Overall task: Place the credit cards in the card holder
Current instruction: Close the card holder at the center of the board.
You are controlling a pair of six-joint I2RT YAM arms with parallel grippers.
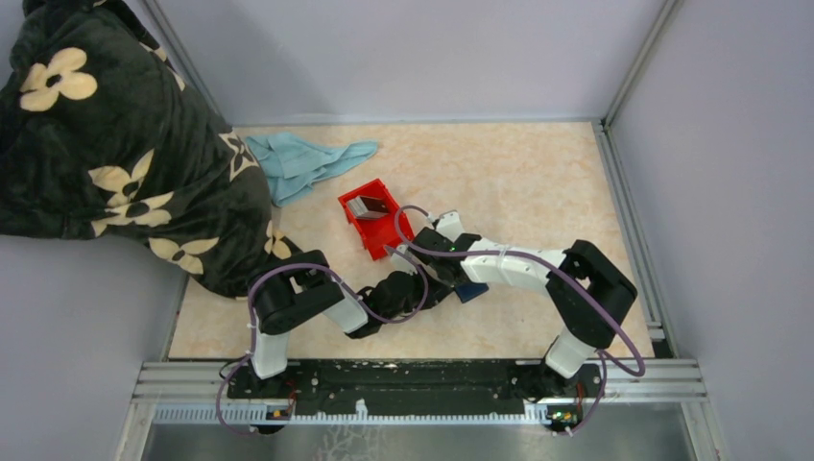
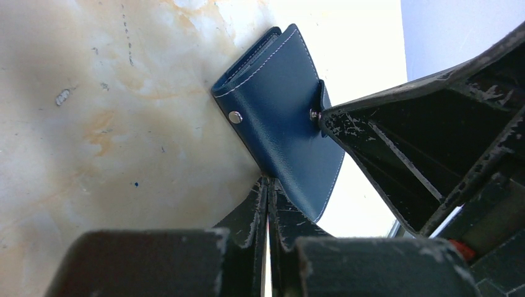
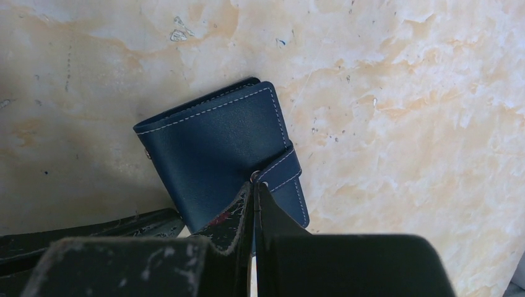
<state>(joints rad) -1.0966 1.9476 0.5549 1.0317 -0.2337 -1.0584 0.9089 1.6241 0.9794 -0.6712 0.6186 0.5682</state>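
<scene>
The left gripper (image 2: pixel 267 183) is clamped on the left edge of the dark navy leather folding card holder (image 2: pixel 278 117), the right gripper (image 3: pixel 255 185) on its snap tab (image 3: pixel 282 171).

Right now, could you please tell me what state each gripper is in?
Left gripper: closed, pinching an edge of the wallet.
Right gripper: closed, pinching the snap tab of that wallet.

A beige marbled tabletop (image 1: pixel 538 173) is seen. A light blue cloth (image 1: pixel 307 163) is laid near its far left corner, a red bin (image 1: pixel 376 229) near its middle, and a navy card holder (image 3: pixel 210 148) toward its near edge.
</scene>
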